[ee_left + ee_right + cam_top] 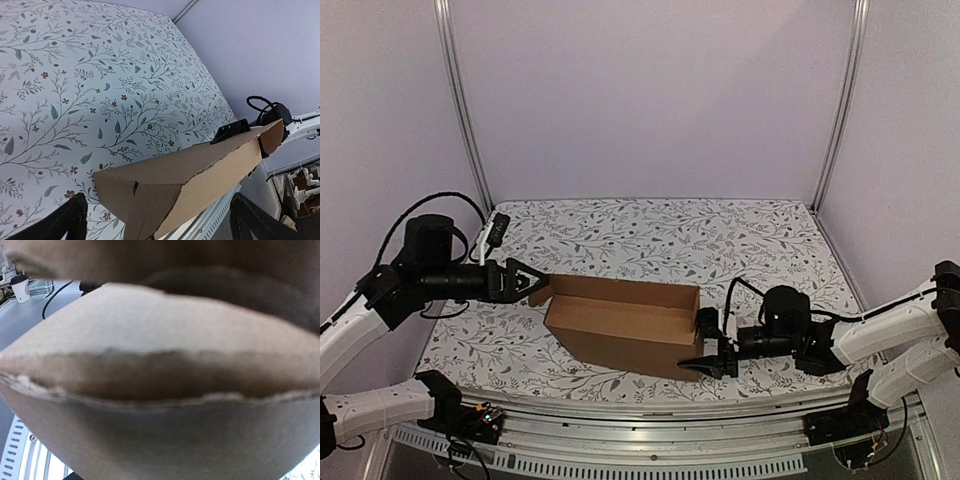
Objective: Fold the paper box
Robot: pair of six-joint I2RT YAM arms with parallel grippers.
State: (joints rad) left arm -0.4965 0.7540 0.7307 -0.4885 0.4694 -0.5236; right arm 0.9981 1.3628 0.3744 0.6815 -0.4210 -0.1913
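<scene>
Mid-fold: the paper box (620, 325) stands half-formed on the table (650, 230), with one of my grippers at each end.

From above, the box sits near the front edge with its top open. My left gripper (525, 283) is at the left flap and my right gripper (705, 345) straddles the right end. In my left wrist view my fingers (67, 222) stand wide apart with the box's pointed corner between them, untouched. My right wrist view is filled with blurred cardboard, so I cannot tell whether those jaws are pinching it. I judge the end flaps come next: my left jaws should close on that flap and fold it inward while my right steadies the box.
</scene>
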